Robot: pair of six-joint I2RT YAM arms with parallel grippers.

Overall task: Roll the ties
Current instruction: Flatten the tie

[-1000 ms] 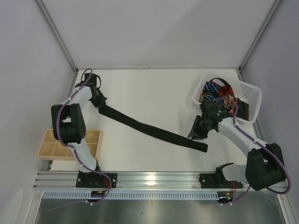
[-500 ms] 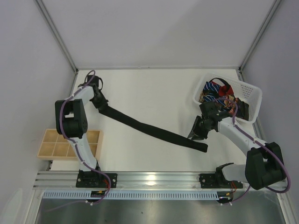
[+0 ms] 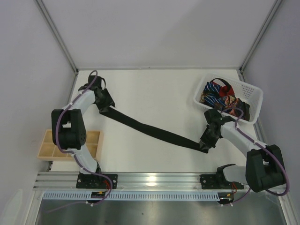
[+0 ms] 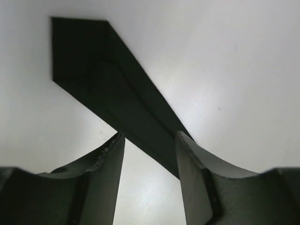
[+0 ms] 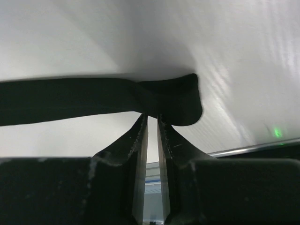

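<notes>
at near right, right gripper clenched the black tie end; left gripper stood open; rolling barely begun.

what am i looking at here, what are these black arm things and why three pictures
Two robot arms are bolted at the table's near edge. One picture looks down from above; the other two come from wrist cameras, each showing its own claw. A black tie lies stretched across the table. The left claw stands open over one end; the right claw pinches the other, bunched end. A white basket holds more ties; a wooden tray sits beside the left arm.
</notes>
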